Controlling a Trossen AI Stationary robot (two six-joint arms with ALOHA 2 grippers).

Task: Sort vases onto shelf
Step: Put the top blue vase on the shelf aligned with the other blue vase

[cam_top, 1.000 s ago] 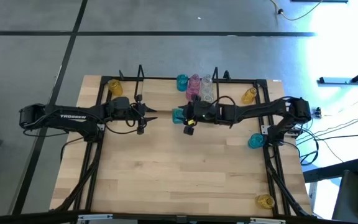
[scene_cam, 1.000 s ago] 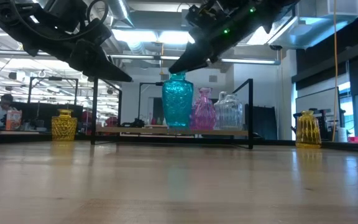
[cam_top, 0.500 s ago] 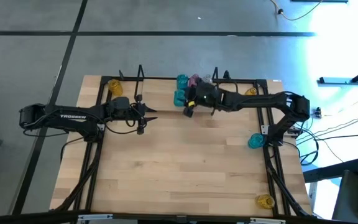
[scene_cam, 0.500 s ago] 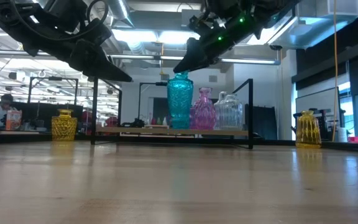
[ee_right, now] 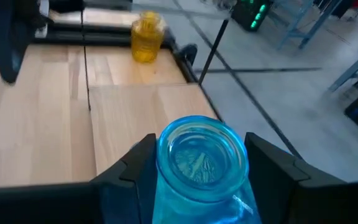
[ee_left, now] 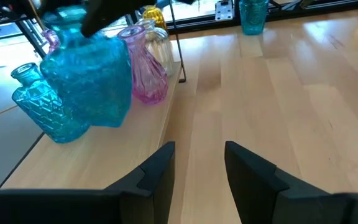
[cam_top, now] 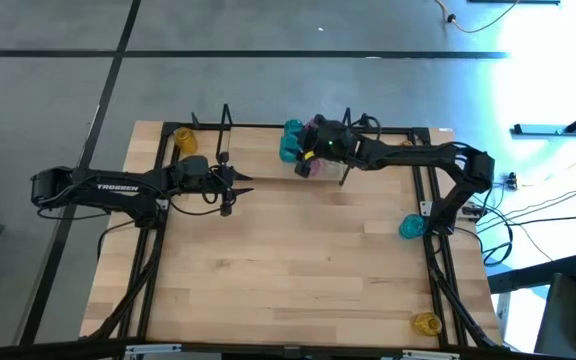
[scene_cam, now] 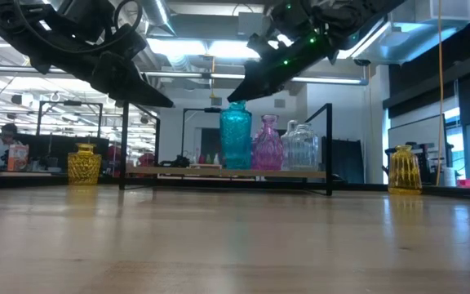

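Teal vase (ee_right: 202, 163) pinched in right jaws above pale wood shelf (scene_cam: 219, 173); left jaws spread.

Bright ceiling strips (scene_cam: 194, 47) glare in the low view; daylight washes the bench's (cam_top: 288, 260) right edge; near foreground is blurred.

L arm reaches in from table's left side, stretched nearly flat toward the middle, wrist level. L gripper (cam_top: 230, 184) hangs above the tabletop, well clear of it, fingers (ee_left: 157, 171) apart w/ bare gap between, nothing held. R arm comes from table's right edge, elbow bent, forearm angled across toward the far side. R gripper (cam_top: 303, 160) sits at the far middle, tilted down, fingers (ee_right: 138, 163) clamped either side of a teal vase (ee_right: 202, 171) just below its rim.
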